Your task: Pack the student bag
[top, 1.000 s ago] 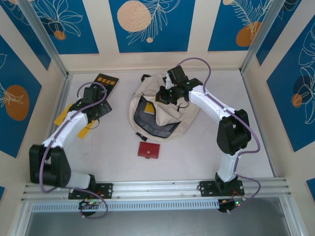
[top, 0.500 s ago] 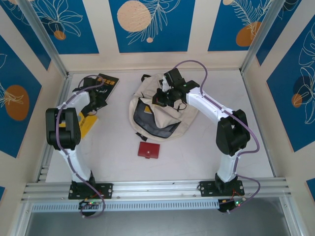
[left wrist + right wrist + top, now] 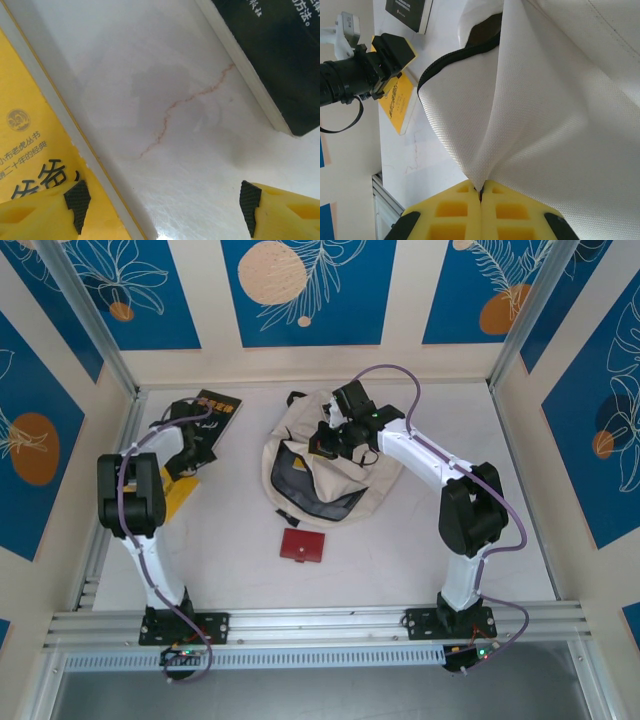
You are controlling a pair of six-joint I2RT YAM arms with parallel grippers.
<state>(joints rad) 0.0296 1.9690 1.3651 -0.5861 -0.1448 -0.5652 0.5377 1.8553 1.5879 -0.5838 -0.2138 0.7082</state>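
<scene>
- The student bag lies mid-table, toward the far side, its mouth gaping on dark lining.
- The right tool is on the bag itself, fingers pressed together on a fold of its cream fabric, beside the black zipper edge.
- One red wallet lies just nearside of the bag, apart from it.
- Two books lie well left of the bag: a black book farther back and a yellow book nearer, partly under the left arm.
- The left tool hangs left of the bag, its fingers wide apart and holding nothing. The wrist view shows bare table between them, with one book at each side.
</scene>
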